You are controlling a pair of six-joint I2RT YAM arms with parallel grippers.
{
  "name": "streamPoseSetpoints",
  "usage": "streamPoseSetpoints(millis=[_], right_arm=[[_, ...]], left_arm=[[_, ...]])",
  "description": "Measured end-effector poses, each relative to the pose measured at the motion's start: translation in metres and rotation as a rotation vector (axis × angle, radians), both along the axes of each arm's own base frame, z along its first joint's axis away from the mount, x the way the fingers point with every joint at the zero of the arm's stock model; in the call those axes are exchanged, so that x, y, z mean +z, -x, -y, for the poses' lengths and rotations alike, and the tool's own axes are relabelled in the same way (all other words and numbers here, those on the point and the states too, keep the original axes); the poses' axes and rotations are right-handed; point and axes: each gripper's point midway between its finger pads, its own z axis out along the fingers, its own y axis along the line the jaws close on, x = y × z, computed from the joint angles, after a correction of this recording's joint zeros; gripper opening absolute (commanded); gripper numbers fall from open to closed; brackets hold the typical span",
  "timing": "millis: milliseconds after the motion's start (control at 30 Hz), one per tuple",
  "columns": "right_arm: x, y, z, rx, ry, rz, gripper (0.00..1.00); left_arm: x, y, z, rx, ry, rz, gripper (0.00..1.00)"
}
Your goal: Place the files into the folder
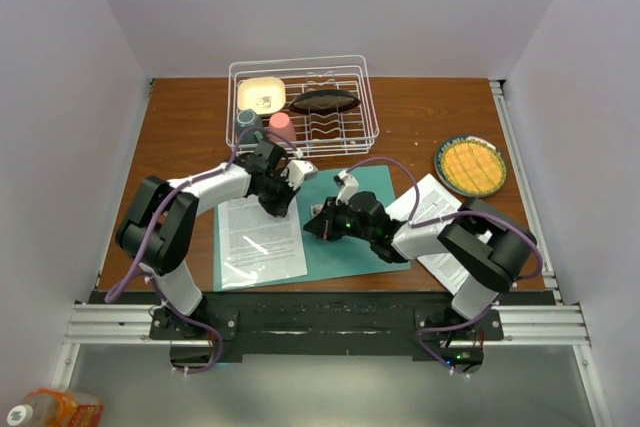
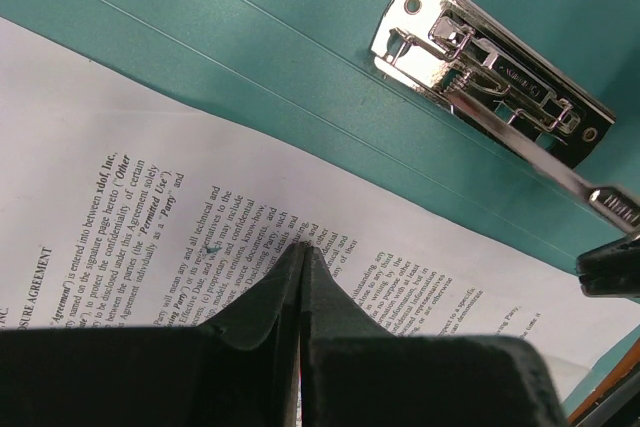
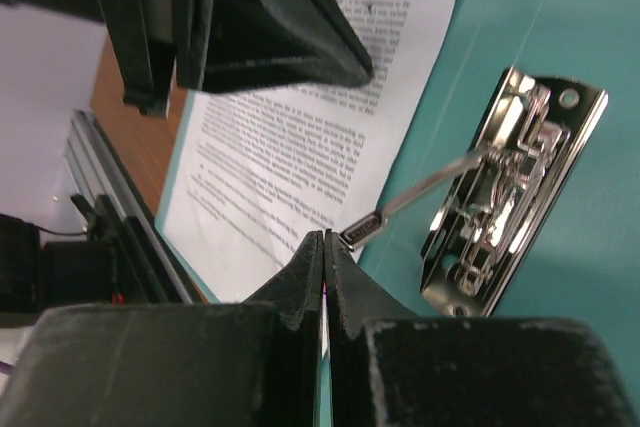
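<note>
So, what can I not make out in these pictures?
- Left wrist view: whether the left hand pinches the sheet or only presses it; its fingers cover the contact.
- Right wrist view: whether the right hand grips the clip lever; the tip ends beside its fingers.
- Top view: how many loose sheets; the right arm covers them.
- Top view: the dark object in the rack is too small to name.

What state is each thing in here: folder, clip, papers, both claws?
Folder: open, lying flat.
Clip: lever raised off its plate.
Sheet: flat on folder's left half, not under the clip.
Loose sheets: outside folder, by the right arm.
Left claw: shut, tips at the sheet.
Right claw: shut, tips at the lever's end.
</note>
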Motion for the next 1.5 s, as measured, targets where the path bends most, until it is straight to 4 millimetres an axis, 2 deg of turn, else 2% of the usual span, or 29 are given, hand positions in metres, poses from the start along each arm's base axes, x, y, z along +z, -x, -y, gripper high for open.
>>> streamPoseSetpoints(millis=[300,567,700,733,767,867,900,967,1000,1067,1200,1267,1333,1367,1433,1500], right_arm=[[-0.008,-0.030,0.002,-0.057,-0.030,-0.018,0.00],[-0.006,-0.072,0.000,-0.107,-0.073,-0.003,0.00],[-0.008,-0.082,-0.002,-0.116,-0.076,-0.006,0.00],[-0.009,-0.084,-0.002,-0.117,-0.076,-0.011,0.01],[-0.011,-0.086,-0.001,-0.116,-0.077,-0.015,0.08],[-0.014,-0.093,0.004,-0.128,-0.072,-0.038,0.19],[-0.014,-0.096,0.007,-0.132,-0.065,-0.043,0.25],[-0.006,-0.103,0.013,-0.145,-0.042,-0.044,0.31],[0.001,-0.105,0.017,-0.150,-0.023,-0.039,0.39],[0.027,-0.109,0.026,-0.170,0.005,-0.007,0.44],[0.094,-0.113,0.052,-0.251,0.059,0.110,0.47],[0.114,-0.112,0.076,-0.337,0.112,0.145,0.47],[0.117,-0.108,0.102,-0.422,0.184,0.138,0.46],[0.110,-0.105,0.118,-0.474,0.244,0.119,0.46],[0.090,-0.097,0.147,-0.562,0.357,0.069,0.46],[0.061,-0.083,0.179,-0.643,0.495,0.000,0.46]], left_arm=[[0.001,0.000,0.000,-0.009,0.001,0.004,0.02],[0.001,0.001,0.000,-0.027,0.002,0.010,0.02],[0.001,0.001,-0.001,-0.034,0.000,0.014,0.02],[0.001,0.002,-0.001,-0.035,0.000,0.013,0.02],[0.001,0.002,-0.001,-0.035,0.000,0.014,0.02],[0.001,0.002,-0.001,-0.036,0.000,0.015,0.02],[0.002,0.002,-0.001,-0.036,0.000,0.016,0.02],[0.003,0.002,-0.001,-0.036,0.000,0.017,0.02],[0.004,0.002,-0.002,-0.036,0.000,0.019,0.02],[0.007,0.002,-0.002,-0.036,0.001,0.024,0.02],[0.014,0.002,-0.002,-0.035,0.003,0.031,0.04],[0.019,-0.001,-0.001,-0.038,0.005,0.040,0.04],[0.026,-0.005,0.001,-0.043,0.010,0.055,0.04],[0.032,-0.009,0.003,-0.047,0.012,0.065,0.04],[0.043,-0.016,0.006,-0.053,0.022,0.090,0.04],[0.054,-0.023,0.010,-0.054,0.034,0.114,0.05]])
